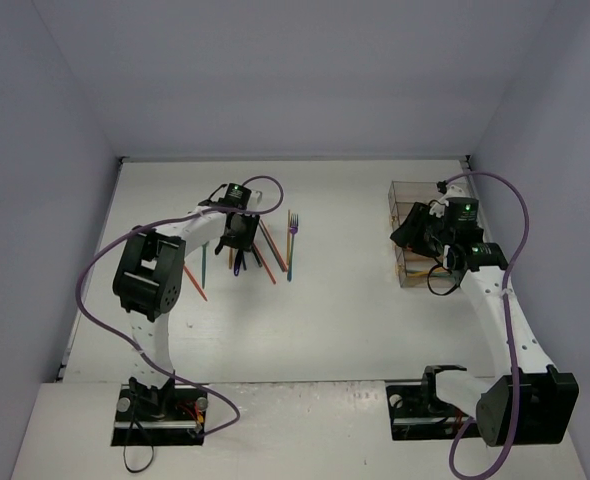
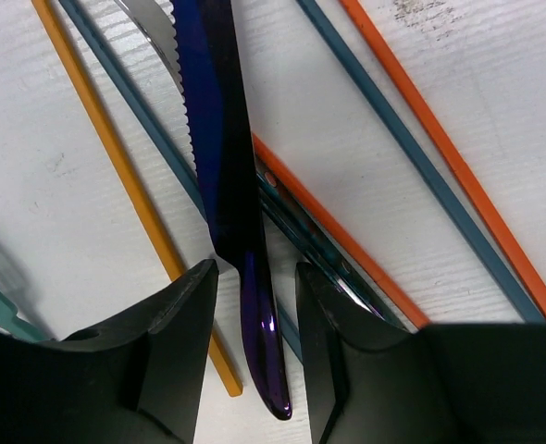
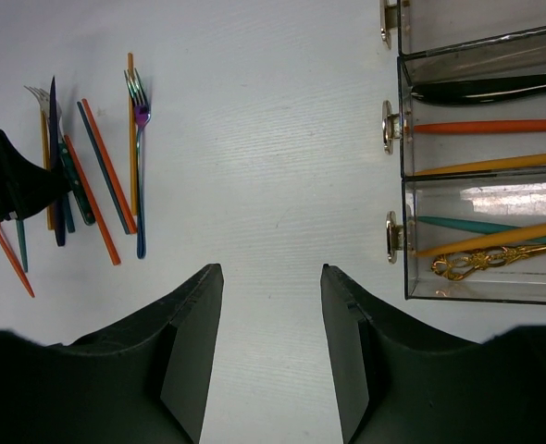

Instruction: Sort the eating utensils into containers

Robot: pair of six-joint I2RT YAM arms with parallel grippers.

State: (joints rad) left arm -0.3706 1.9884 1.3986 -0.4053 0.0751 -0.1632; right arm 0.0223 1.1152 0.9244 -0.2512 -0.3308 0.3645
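Eating utensils (image 1: 263,250) lie in a loose pile on desk (image 1: 355,310), left of middle | navy knife (image 2: 229,185) handle sits between jaws of left tool (image 2: 254,273), small gap each side, tool open | right tool (image 3: 271,277) open, empty, beside containers (image 3: 404,213) | orange stick (image 3: 486,126) and gold piece (image 3: 481,262) lie inside

No legible text, label, brand, number or sign in any view: none on the utensils (image 3: 141,185), containers (image 1: 413,192), arms (image 1: 150,275) or table (image 1: 355,330).
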